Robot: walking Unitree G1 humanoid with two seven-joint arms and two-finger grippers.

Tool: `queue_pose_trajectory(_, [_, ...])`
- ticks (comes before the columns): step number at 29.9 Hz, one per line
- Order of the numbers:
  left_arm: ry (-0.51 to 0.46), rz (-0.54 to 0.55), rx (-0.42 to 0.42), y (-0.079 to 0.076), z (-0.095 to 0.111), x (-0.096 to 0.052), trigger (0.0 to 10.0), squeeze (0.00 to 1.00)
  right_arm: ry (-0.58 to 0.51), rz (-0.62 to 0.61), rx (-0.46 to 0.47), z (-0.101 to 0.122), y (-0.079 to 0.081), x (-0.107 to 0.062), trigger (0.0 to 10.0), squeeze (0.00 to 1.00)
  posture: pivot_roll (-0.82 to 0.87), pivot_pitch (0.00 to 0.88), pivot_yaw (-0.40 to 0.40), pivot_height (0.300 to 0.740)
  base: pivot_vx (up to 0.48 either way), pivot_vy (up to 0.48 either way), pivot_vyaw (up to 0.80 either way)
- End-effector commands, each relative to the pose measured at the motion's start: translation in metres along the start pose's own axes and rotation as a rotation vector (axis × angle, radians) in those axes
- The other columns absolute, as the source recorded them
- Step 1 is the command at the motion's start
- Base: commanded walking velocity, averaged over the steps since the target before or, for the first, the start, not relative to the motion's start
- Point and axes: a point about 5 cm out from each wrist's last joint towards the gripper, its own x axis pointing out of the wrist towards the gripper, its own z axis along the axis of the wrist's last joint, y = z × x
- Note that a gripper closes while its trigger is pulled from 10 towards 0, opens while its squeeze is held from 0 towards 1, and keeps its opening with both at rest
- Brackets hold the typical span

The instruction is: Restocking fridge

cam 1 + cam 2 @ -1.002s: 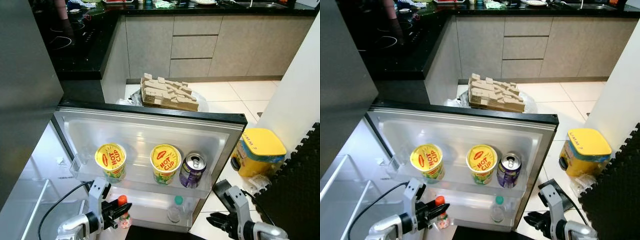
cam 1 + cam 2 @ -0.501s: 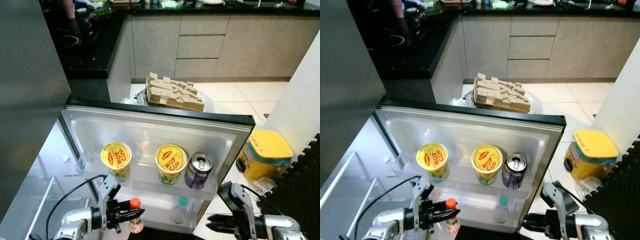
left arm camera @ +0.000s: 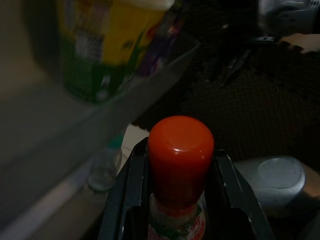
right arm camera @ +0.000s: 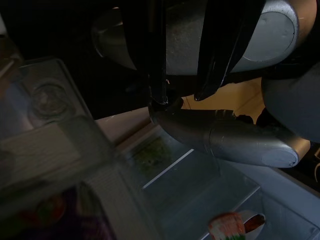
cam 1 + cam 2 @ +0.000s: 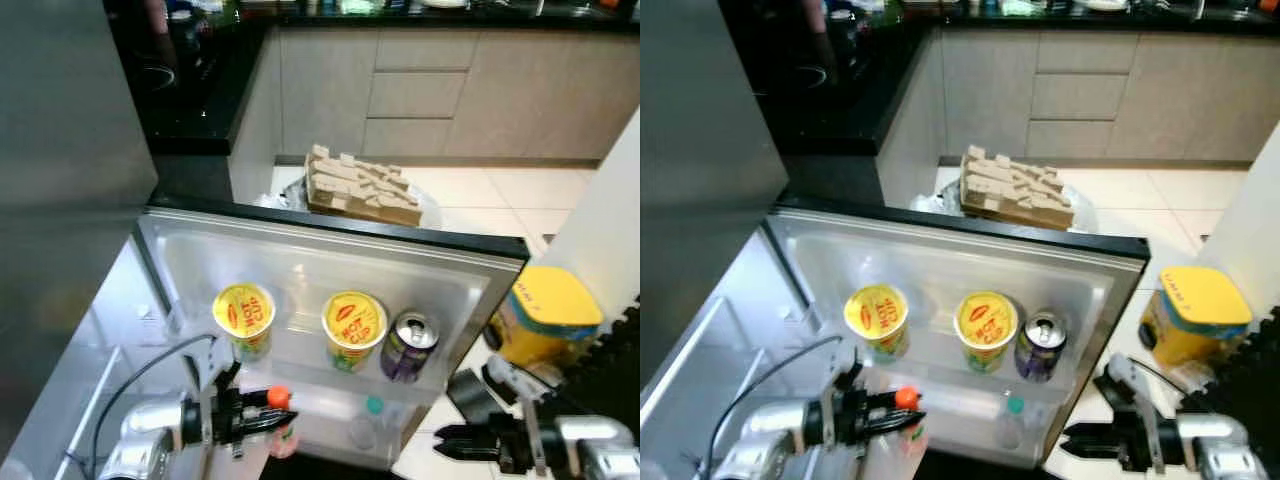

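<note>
At the lower left, the left gripper has its black fingers clamped on the neck of a small sauce bottle with a red-orange cap, holding it just in front of the lower shelf of the open grey fridge door. On the door's clear upper shelf stand two yellow noodle cups, the left cup and the middle cup, both lidded with "HOT CUP" in red, and beside them a purple drink can with a silver top. Below, a clear bottle with a green cap sits on the lower shelf. Beyond the door lies stacked cardboard packing on pale floor tiles, before beige kitchen drawers. At the right, a yellow-lidded tub stands on the floor. The right gripper hovers by the door's outer edge, its fingers nearly together and holding nothing.
</note>
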Motion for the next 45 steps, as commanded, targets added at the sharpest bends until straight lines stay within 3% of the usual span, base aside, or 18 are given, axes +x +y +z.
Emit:
queue_pose_trajectory(1, [0.006,-0.032,0.028,-0.003,0.01,-0.004,10.0,0.0,-0.016,-0.005,-0.024,0.011,0.002,-0.009,10.0,0.0,-0.06,0.0,-0.011,0.74,0.0,0.0,0.0])
queue_pose_trajectory(21, [-0.002,-0.055,0.07,-0.011,0.032,0.006,10.0,0.0,-0.015,-0.006,-0.171,0.056,0.011,-0.02,10.0,0.0,-0.06,0.0,-0.015,0.74,0.0,0.0,0.0])
queue_pose_trajectory(38, [0.016,-0.087,0.075,-0.014,0.036,0.025,10.0,0.0,0.056,0.053,-0.256,0.075,0.026,-0.002,10.0,0.0,-0.06,0.0,-0.008,0.74,0.0,0.0,0.0])
queue_pose_trajectory(45, [0.008,-0.099,0.092,-0.013,0.042,0.033,10.0,0.0,0.087,0.081,-0.247,0.071,0.029,0.006,10.0,0.0,-0.06,0.0,-0.011,0.74,0.0,0.0,0.0])
